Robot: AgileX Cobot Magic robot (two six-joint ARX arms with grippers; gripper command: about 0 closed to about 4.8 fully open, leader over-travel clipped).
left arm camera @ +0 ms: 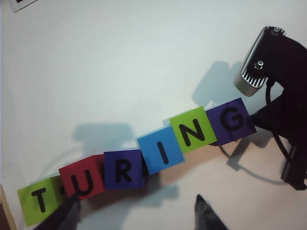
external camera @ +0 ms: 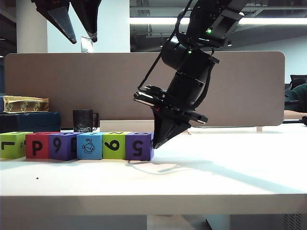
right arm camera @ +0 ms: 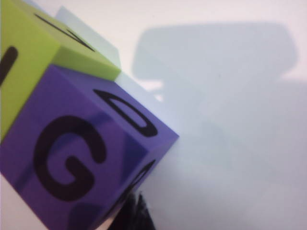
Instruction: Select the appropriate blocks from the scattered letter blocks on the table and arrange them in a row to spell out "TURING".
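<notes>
1. The right gripper [external camera: 154,145] — a black two-finger claw on the arm that slants down from the upper right of the exterior view — has its jaws pressed together with nothing between them. Its tip sits low over the table, against the outer side face of the last cube in the row.
2. In the right wrist view the dark closed tip [right arm camera: 132,216] shows at the lower corner of the matte purple cube with a black G on top [right arm camera: 76,163]; whether it truly touches the cube is hard to tell there.
3. The left gripper [external camera: 79,24] hangs high at the upper left of the exterior view, well above the row, its two black fingers standing apart and holding nothing. Its fingertips [left arm camera: 64,218] peek into the left wrist view at its bottom edge, one near the T and U, the other well to the right, below the N.
4. The six matte letter cubes stand side by side on the wide flat white tabletop [external camera: 201,177]. Seen from above, their top faces read T, U, R, I, N, G: lime green cube [left arm camera: 38,200], red cube [left arm camera: 82,181], purple cube [left arm camera: 123,170], blue cube [left arm camera: 160,151], lime green cube [left arm camera: 194,129], then the purple G cube.
5. The row bends slightly — the neighbours touch, but the line is not straight.
6. Behind the row stands a small black mug [external camera: 84,120], in front of a grey-brown divider panel [external camera: 96,81].
</notes>
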